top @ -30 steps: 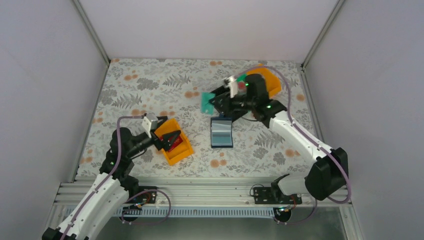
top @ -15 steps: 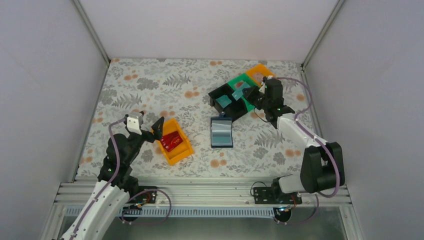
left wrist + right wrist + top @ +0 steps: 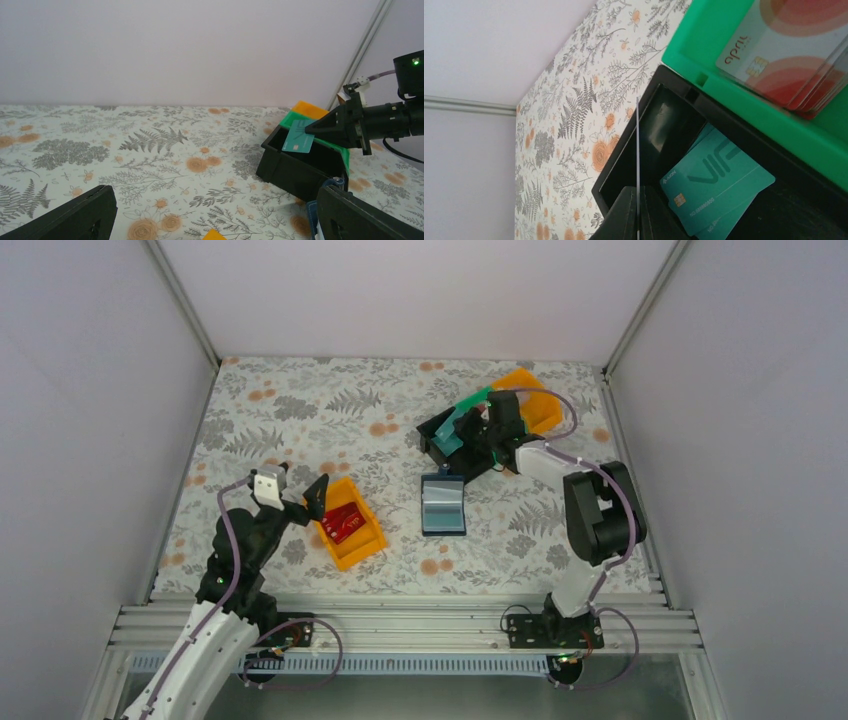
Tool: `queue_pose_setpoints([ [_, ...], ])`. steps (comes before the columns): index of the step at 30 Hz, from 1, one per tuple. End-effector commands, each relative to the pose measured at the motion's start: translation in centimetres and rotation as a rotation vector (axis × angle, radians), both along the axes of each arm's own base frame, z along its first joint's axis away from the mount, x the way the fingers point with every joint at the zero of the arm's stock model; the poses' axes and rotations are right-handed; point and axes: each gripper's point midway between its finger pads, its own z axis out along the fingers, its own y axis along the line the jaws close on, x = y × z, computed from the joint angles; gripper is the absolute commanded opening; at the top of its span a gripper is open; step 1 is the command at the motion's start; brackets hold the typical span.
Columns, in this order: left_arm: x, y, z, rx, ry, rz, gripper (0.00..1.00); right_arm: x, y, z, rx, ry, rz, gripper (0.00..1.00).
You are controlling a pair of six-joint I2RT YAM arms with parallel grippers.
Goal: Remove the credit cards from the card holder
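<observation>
The card holder (image 3: 443, 505) lies open on the table, its pale blue sleeves facing up. My right gripper (image 3: 478, 428) is shut on a teal credit card (image 3: 455, 430) and holds it over the black bin (image 3: 436, 430). In the right wrist view this card shows edge-on as a thin line (image 3: 637, 145) between my fingers (image 3: 624, 215). Two more teal cards (image 3: 716, 182) lie in the black bin (image 3: 624, 160). Pinkish-white cards (image 3: 794, 55) lie in the green bin (image 3: 704, 55). My left gripper (image 3: 308, 498) is open and empty above the orange bin (image 3: 362, 545) with red cards (image 3: 345, 523).
A second orange bin (image 3: 535, 405) stands behind the green bin at the back right. In the left wrist view the black bin (image 3: 295, 170), the held teal card (image 3: 298, 137) and the right gripper (image 3: 332, 127) are ahead to the right.
My left gripper has shifted sideways above the orange bin, still open, leaving the red card there. My right arm has swung round and now holds the teal card over the black bin.
</observation>
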Motion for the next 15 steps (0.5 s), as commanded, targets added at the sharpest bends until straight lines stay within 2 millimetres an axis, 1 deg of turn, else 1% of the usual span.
queue_pose_setpoints([
  [1,0.0,-0.1,0.0,0.005,-0.018,-0.011,1.00,0.4,0.5,-0.8,0.030,0.017,-0.057,0.04],
  [6,0.0,-0.1,0.0,0.007,-0.018,-0.009,1.00,-0.7,1.9,-1.5,0.028,0.049,-0.040,0.04],
  [8,0.0,-0.2,0.0,0.006,-0.020,-0.014,1.00,-1.1,2.1,-2.4,0.026,0.079,-0.039,0.04],
  [12,0.0,-0.2,-0.1,0.006,-0.016,-0.015,1.00,-1.8,1.4,-5.0,0.010,0.154,-0.096,0.04],
  [15,0.0,-0.2,-0.1,0.006,-0.018,-0.016,1.00,-1.6,2.1,-5.8,0.037,0.169,-0.080,0.04],
])
